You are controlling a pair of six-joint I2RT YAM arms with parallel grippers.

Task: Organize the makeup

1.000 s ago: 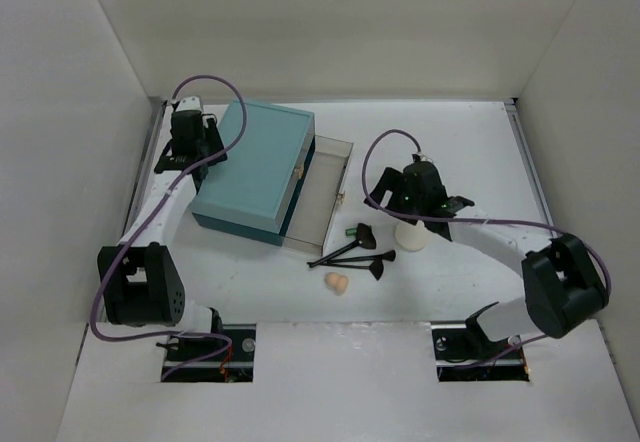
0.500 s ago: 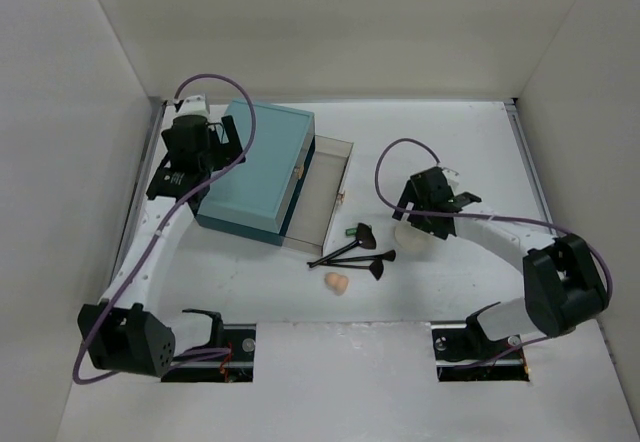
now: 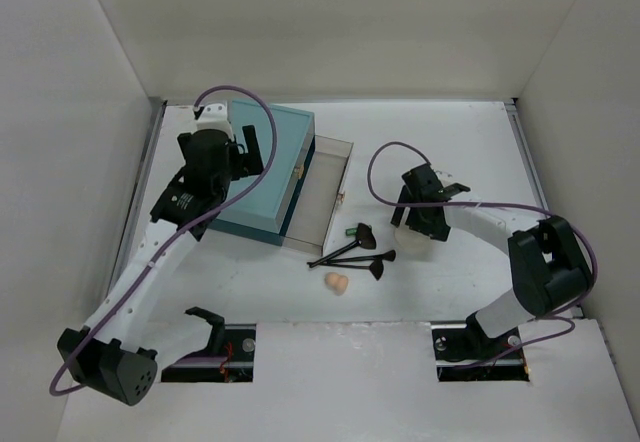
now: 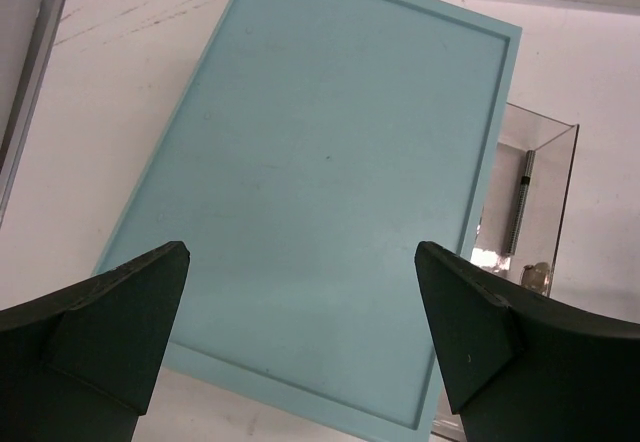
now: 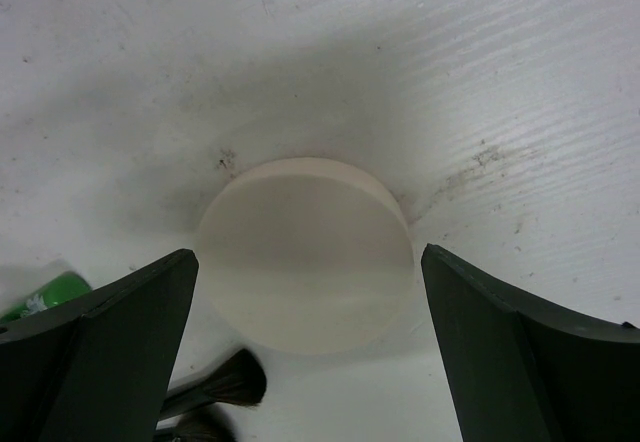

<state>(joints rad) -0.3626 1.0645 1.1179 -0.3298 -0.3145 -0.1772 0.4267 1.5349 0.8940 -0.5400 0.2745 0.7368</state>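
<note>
While the left tool (image 4: 302,252) hangs wide open over the teal box (image 4: 330,162), the right tool (image 5: 308,262), equally open, hovers over the round white puff (image 5: 300,232) on the counter (image 5: 450,62).

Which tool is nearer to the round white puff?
Right. The right tool hangs open directly above the round white puff, straddling it. The left tool is far off, open above the teal box.
</note>
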